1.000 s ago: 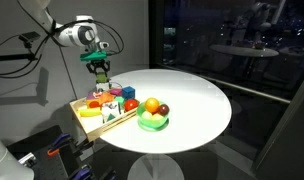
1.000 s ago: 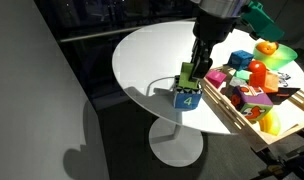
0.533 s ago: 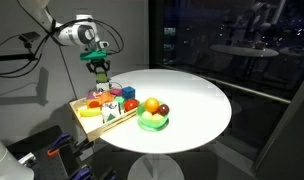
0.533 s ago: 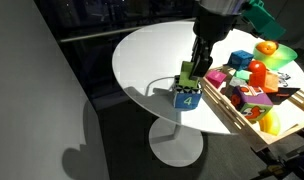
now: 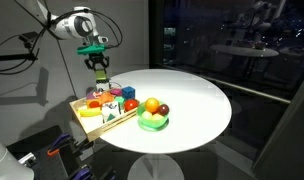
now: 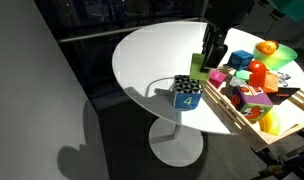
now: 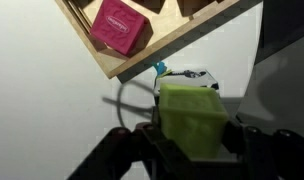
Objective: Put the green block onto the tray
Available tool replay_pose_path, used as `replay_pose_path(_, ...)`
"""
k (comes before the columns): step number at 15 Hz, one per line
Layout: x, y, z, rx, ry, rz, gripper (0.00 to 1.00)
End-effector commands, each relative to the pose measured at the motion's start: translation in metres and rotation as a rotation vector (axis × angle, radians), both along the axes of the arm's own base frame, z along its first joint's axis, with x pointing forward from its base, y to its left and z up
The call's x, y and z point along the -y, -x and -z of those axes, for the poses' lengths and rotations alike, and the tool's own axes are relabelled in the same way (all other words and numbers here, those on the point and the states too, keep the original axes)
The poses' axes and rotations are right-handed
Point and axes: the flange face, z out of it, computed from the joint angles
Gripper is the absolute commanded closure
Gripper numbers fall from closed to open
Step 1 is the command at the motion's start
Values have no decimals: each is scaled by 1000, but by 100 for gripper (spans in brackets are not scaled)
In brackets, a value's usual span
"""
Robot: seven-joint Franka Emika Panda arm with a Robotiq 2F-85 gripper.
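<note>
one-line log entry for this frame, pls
phase: carry | gripper: shut on green block | block: off the table, near blue block | tray: not reached, holds other blocks

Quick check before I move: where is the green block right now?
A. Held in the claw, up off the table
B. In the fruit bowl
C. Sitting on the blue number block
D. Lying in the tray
A: the wrist view shows the green block clamped between the fingers of the claw, and in an exterior view it hangs above the blue number block without touching it.
</note>
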Motion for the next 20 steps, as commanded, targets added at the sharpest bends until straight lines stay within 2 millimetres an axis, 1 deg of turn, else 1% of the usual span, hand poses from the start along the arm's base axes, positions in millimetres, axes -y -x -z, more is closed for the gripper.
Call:
replay_pose_path(1, 21, 14, -19, -12, 38, 13, 71)
replay_pose_path(5, 44, 26, -34, -20, 67, 33, 71)
replay_pose_path(9, 70, 41, -42, -48, 95, 41, 71)
replay_pose_path(13, 97, 56, -40, -99, 125, 37, 71)
replay_pose_path(20, 145, 86, -29, -158, 155, 14, 71)
